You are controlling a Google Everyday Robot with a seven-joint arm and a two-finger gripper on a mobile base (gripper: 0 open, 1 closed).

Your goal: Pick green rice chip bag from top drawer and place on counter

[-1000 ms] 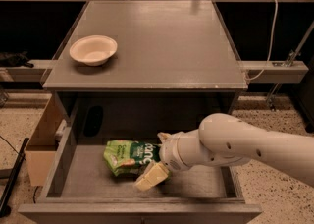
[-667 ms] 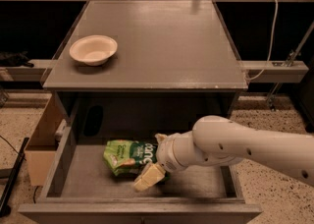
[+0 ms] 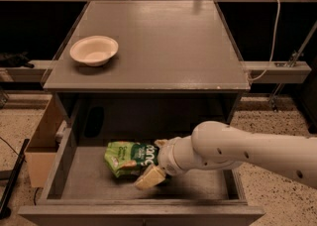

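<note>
The green rice chip bag [image 3: 125,158] lies crumpled on the flat bottom of the open top drawer [image 3: 89,183], left of its middle. My gripper [image 3: 154,160] reaches in from the right on a thick white arm and sits at the bag's right end. Its tan fingers [image 3: 148,177] stand apart, one in front of the bag's end and one behind it, so the gripper is open around the end. The grey counter [image 3: 168,41] lies above the drawer, with nothing of the bag on it.
A white bowl [image 3: 94,50] stands on the counter's left side. A dark object [image 3: 94,121] lies at the drawer's back left. A tan wooden box [image 3: 42,141] sits on the floor left of the drawer. A white cable [image 3: 270,36] hangs to the right.
My arm has slid a little further left over the bag's right end. The bag has stayed in place.
</note>
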